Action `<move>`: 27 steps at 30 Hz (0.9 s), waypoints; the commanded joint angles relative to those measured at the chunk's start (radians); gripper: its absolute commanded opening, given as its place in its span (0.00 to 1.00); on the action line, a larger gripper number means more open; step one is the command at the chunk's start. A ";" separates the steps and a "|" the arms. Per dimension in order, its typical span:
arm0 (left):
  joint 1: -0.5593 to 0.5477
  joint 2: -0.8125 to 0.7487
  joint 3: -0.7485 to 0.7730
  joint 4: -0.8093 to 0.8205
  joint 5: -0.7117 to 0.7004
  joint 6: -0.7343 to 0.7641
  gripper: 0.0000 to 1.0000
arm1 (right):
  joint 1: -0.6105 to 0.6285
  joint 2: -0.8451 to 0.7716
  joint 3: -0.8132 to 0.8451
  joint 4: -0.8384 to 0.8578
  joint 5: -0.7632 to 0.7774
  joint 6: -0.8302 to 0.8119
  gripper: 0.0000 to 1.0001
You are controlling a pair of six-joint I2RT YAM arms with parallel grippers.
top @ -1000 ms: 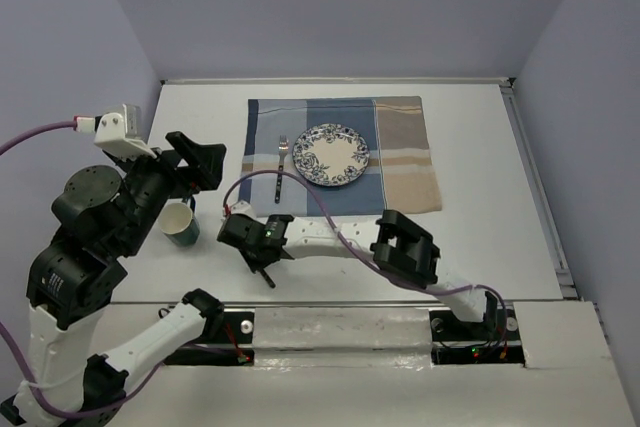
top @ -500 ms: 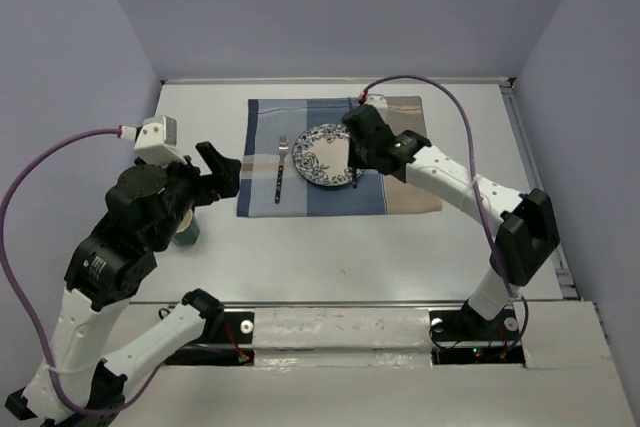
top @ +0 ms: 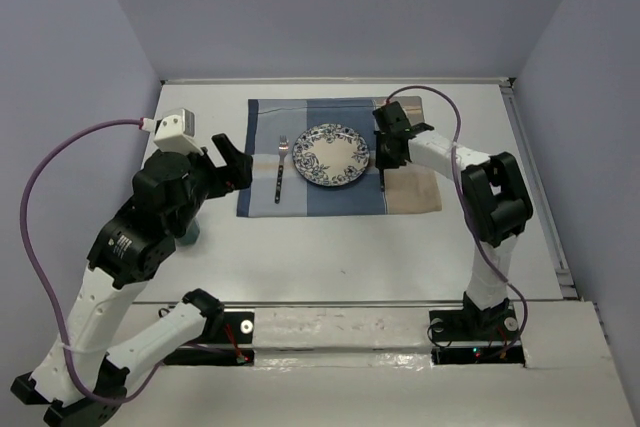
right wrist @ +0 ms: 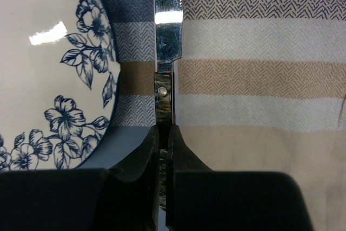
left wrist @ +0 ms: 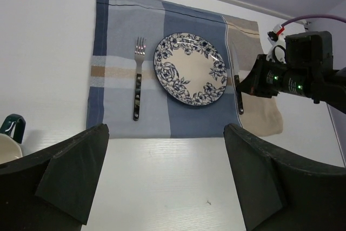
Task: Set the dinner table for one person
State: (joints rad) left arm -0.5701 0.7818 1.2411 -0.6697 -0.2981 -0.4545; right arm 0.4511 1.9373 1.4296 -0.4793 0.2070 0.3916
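On the off-white dinner table (top: 330,257) lies a blue-and-tan striped placemat (top: 300,202) with a floral plate (top: 330,155) at its middle and a fork (top: 280,169) left of the plate. My right gripper (top: 386,157) is shut on the dark handle of a knife (right wrist: 162,98), low over the mat just right of the plate (right wrist: 48,68), blade pointing to the far side. I cannot tell whether the knife touches the cloth. My left gripper (top: 232,162) hangs open and holds nothing, above the table left of the mat; its view shows the fork (left wrist: 138,82), plate (left wrist: 189,68) and knife (left wrist: 238,98).
A green mug with a cream inside (left wrist: 11,136) stands on the table left of the mat, mostly hidden under my left arm in the top view. A metal rail (top: 535,187) runs along the table's right edge. Walls close in on three sides.
My right arm has swung from the near left of the table across to the plate's right side, carrying the knife. My left arm has moved lower over the mug.
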 commanded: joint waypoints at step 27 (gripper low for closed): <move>0.001 0.039 0.043 0.056 -0.050 0.020 0.99 | 0.027 -0.127 0.107 0.042 -0.323 0.058 0.58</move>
State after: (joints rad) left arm -0.5697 0.8043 1.2201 -0.6556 -0.3191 -0.4541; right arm 0.4107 1.9282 1.4715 -0.4709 0.0280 0.3775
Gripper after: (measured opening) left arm 0.989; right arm 0.581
